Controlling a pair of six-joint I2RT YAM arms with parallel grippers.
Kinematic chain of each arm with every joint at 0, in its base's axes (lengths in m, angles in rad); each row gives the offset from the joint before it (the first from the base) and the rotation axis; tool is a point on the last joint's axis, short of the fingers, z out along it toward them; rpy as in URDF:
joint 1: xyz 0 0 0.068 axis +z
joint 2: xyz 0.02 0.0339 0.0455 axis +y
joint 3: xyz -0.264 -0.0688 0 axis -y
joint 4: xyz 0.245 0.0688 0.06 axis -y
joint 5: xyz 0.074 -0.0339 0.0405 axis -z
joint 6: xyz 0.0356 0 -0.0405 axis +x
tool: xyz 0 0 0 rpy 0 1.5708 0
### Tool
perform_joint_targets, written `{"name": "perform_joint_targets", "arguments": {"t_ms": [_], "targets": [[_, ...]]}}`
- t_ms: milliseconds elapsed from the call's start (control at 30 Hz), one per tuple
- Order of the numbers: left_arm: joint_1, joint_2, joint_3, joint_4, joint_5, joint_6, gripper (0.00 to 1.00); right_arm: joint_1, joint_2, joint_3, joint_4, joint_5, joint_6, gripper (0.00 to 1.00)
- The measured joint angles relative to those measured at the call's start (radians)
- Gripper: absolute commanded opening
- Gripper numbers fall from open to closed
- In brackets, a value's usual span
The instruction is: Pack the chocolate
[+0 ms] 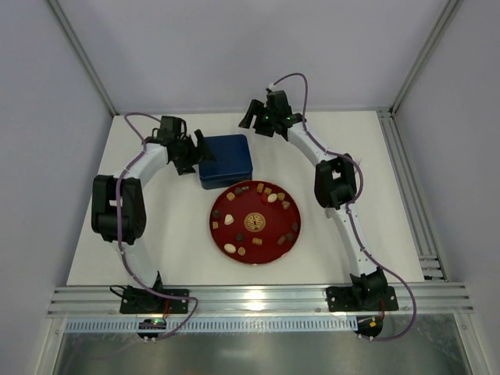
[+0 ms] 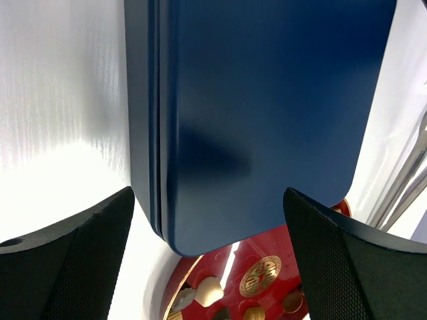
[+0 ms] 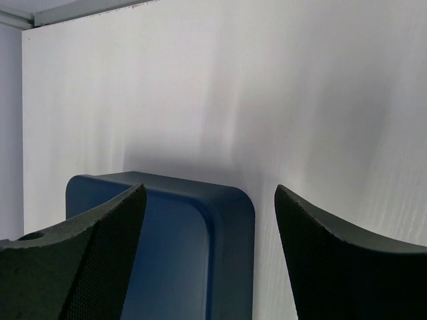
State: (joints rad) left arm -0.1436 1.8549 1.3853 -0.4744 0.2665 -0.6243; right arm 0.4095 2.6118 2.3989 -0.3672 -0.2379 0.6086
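Several pieces of chocolate (image 1: 272,198), dark, light brown and cream, lie round the rim of a red plate (image 1: 273,223) with a gold emblem. Behind the plate sits a dark blue tin (image 1: 225,160) with its lid on. My left gripper (image 1: 190,153) hangs at the tin's left side, jaws open. In the left wrist view the tin (image 2: 267,113) fills the space ahead of the open gripper (image 2: 208,260), with the plate (image 2: 313,243) and a cream chocolate (image 2: 209,291) beyond. My right gripper (image 1: 258,117) is open behind the tin's far right corner (image 3: 227,227), holding nothing.
White table (image 1: 156,234) inside grey walls. An aluminium rail (image 1: 406,187) runs down the right side and another along the front edge. The plate's far-left rim touches or overlaps the tin's front corner.
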Motion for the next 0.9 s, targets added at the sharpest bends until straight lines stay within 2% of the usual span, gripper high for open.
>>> {"name": "perform_joint_targets", "arguments": {"t_ms": [200, 900], "targets": [[0.000, 0.003, 0.000, 0.023, 0.022, 0.000, 0.91, 0.006, 0.000, 0.014, 0.005, 0.000, 0.018, 0.77], [0.000, 0.049, 0.000, 0.061, 0.060, -0.003, 0.89, 0.030, 0.072, 0.056, -0.014, -0.001, 0.040, 0.59]]}}
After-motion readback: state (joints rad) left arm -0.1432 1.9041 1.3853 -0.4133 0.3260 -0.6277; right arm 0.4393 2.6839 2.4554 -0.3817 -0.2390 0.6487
